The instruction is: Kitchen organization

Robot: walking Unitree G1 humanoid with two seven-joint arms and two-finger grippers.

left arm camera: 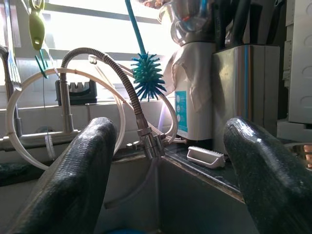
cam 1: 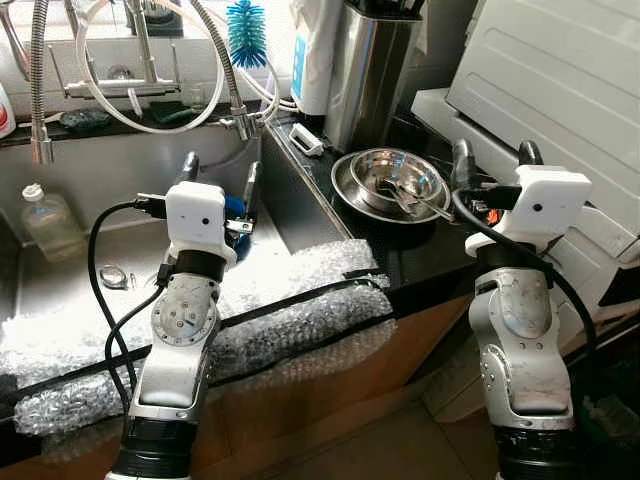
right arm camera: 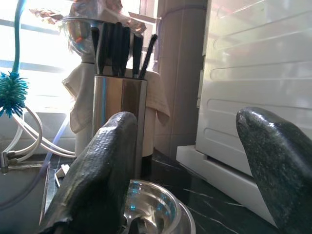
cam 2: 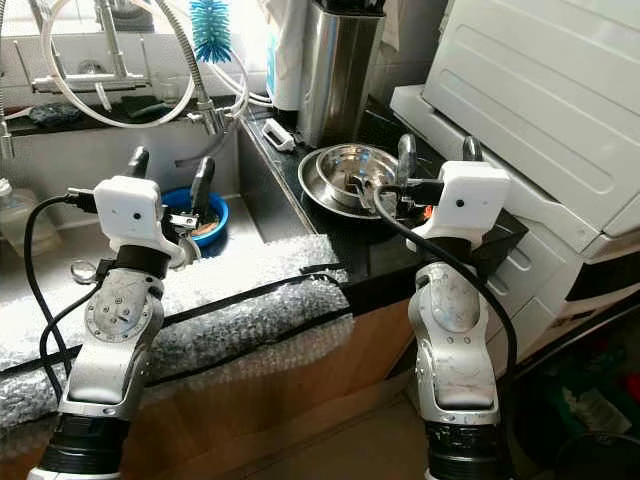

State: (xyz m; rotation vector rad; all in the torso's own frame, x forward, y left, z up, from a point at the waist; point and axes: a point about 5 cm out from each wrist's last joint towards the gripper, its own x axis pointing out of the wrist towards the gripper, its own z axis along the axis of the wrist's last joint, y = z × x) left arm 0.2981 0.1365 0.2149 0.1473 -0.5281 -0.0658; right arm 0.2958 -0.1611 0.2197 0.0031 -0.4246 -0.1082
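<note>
- We stand at a black counter with a steel sink sunk into its left part; the front edge of both is padded with bubble wrap.
- A white appliance stands along the counter's right edge, its ridged side upright.
- A knife block stands at the counter's back edge, black handles up, with a small white brush lying just beside it near the sink's rim.
- Two nested steel bowls, which we take to be what needs organizing, rest mid-counter with cutlery lying in the top one.
- A blue bowl sits in the sink's right part, and a clear bottle stands at its left wall.
- Our right gripper hovers above the counter just right of the steel bowls, fingers spread, holding nothing.
- Our left gripper hangs over the sink above the blue bowl, fingers spread too, empty.
- We judge the main risk to be the loose cutlery: tipping the steel bowls on lifting could spill it.
- A wide right reach could knock the knife block or the appliance; the hose hangs close to the left gripper.
</note>
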